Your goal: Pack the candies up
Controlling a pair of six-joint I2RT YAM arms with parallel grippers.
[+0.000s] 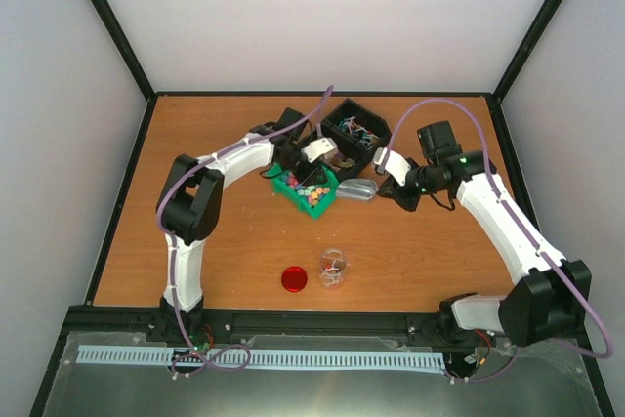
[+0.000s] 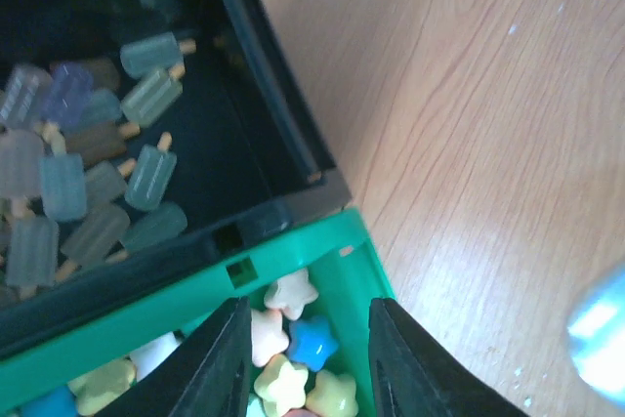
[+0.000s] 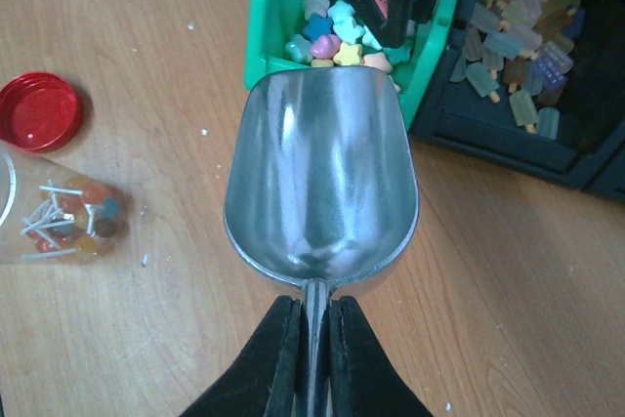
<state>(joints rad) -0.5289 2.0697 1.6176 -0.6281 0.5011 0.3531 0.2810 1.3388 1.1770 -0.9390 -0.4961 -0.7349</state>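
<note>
The candies (image 1: 312,190) are pastel star-shaped sweets heaped in a green bin (image 1: 290,193). They also show in the left wrist view (image 2: 314,344) and the right wrist view (image 3: 332,31). My left gripper (image 1: 315,169) is open over the bin's corner (image 2: 305,308). One finger (image 2: 220,363) is over the candies, and the other finger (image 2: 405,368) is at the bin's outer wall. My right gripper (image 1: 391,192) is shut (image 3: 312,308) on the handle of an empty metal scoop (image 3: 322,173). The scoop's lip is clear of the green bin's rim (image 3: 256,36).
A black bin (image 1: 379,127) of popsicle-shaped sweets (image 2: 88,192) stands right behind the green bin (image 2: 146,317). A clear jar (image 1: 332,268) holding a few lollipops lies near the front, with its red lid (image 1: 294,279) beside it. Both also show in the right wrist view: the jar (image 3: 54,222) and the lid (image 3: 39,109).
</note>
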